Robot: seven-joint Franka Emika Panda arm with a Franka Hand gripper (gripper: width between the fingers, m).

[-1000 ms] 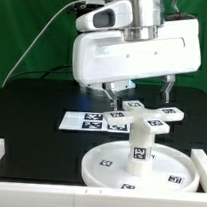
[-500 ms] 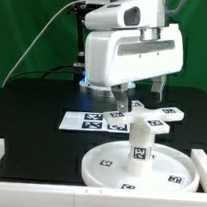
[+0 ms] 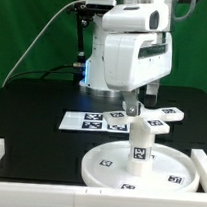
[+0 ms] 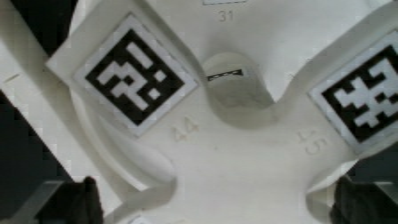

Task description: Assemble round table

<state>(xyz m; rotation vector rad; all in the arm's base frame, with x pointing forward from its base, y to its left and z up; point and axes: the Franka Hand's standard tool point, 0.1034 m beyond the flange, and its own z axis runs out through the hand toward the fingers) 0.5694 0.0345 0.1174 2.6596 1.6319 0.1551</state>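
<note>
The exterior view shows the round disc (image 3: 139, 168) near the front of the table, with the post (image 3: 139, 144) upright on it and the cross piece (image 3: 149, 116) on top. The gripper (image 3: 140, 98) hovers above the cross piece, jaws apart. The marker board (image 3: 90, 120) lies behind. The wrist view best resolves the tags on the cross piece (image 4: 214, 130).

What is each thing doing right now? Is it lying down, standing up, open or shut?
tool: open, holding nothing, hanging over the cross piece.
cross piece: sitting on top of the post, not gripped.
post: standing upright in the middle of the round disc.
round disc: lying flat.
marker board: lying flat on the table.
</note>
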